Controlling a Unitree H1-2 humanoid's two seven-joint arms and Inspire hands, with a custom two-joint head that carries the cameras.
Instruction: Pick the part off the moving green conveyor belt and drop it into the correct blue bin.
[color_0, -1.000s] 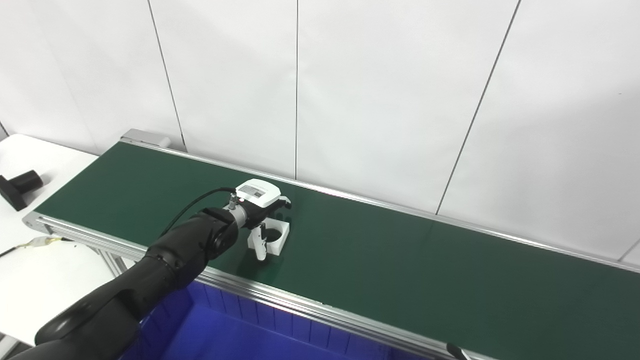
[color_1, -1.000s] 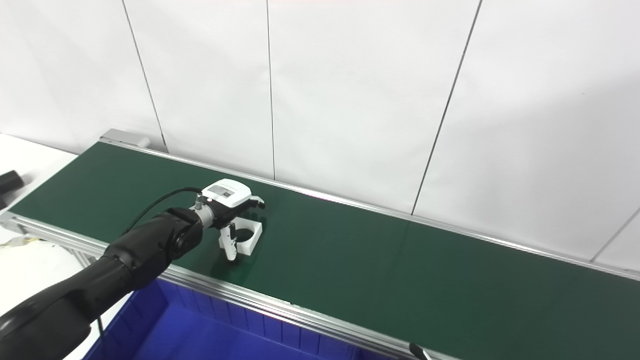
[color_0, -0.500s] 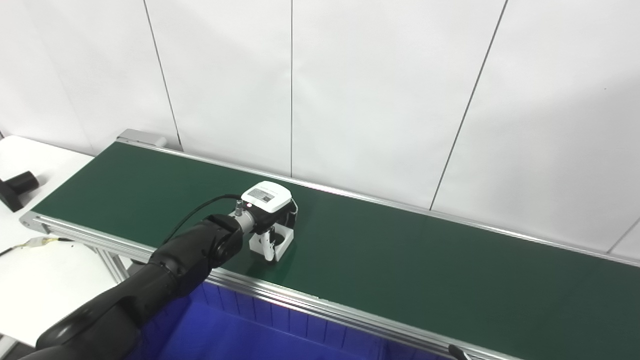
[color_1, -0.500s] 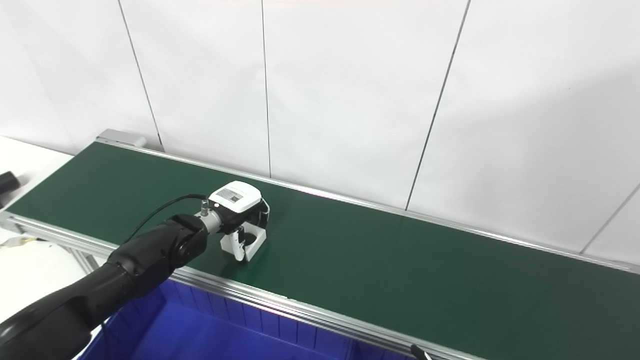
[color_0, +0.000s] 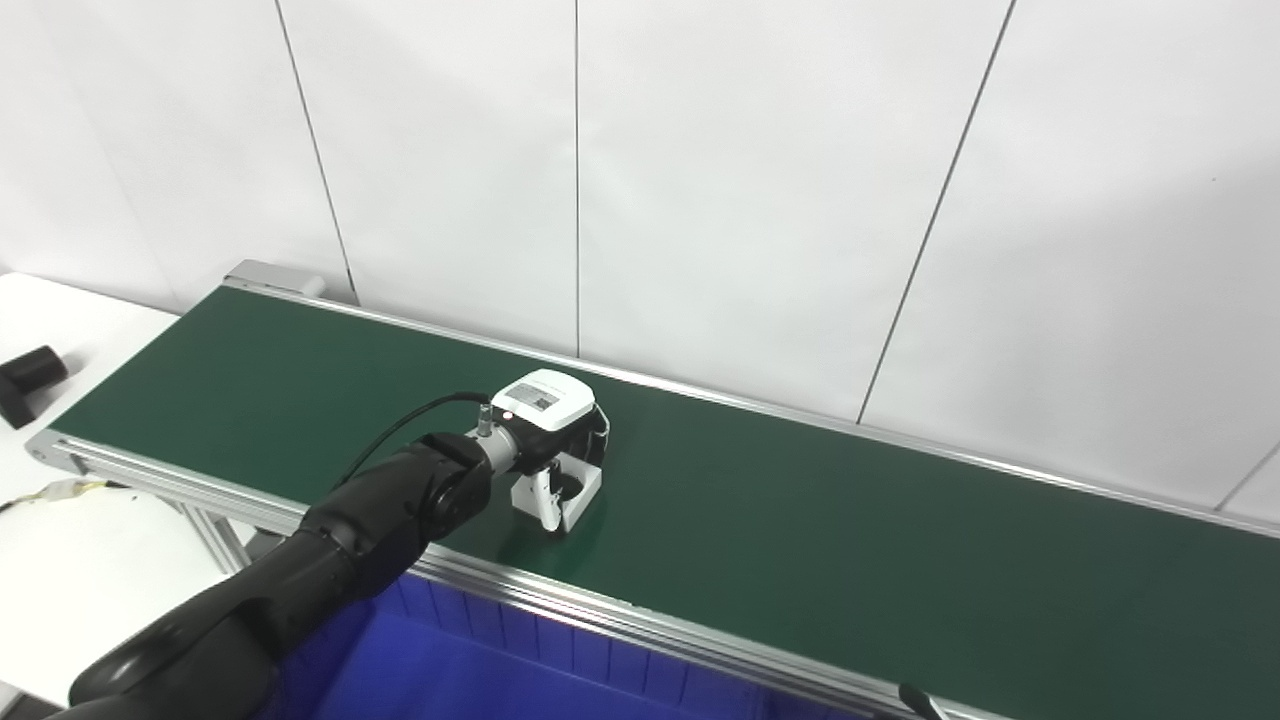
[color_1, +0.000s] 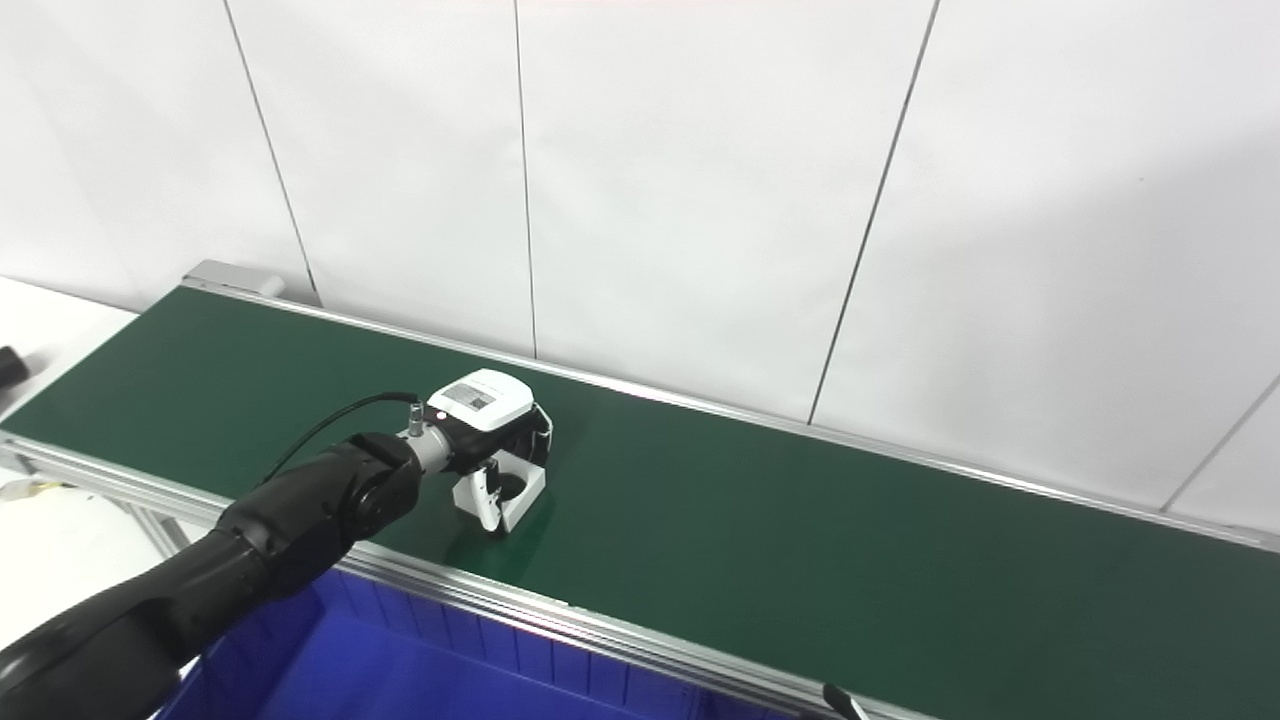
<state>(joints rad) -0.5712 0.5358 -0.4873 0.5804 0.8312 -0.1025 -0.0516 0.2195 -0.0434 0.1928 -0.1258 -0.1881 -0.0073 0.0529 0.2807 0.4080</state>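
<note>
- Part (color_0: 570, 492): small white block with a round dark bore in its top, sitting on the green conveyor belt (color_0: 800, 520), left of frame centre, toward the belt's near rail.
- Left hand (color_0: 548, 440) sits directly over it; fingers (color_0: 543, 503) curl down around the block, one white finger on its near face. We judge the grip closing or just made. We cannot tell whether the part has left the belt.
- Right hand: not seen; only a dark tip shows at the bottom edge, lower right.
- Block looks roughly square, no clear long axis.
- Blue bin (color_0: 470, 670) lies just below the near rail, lower left of frame, close under the left arm.
- We judge the carry short: lift clear of the aluminium rail, then draw back toward the bottom edge. Belt to the right is bare.
</note>
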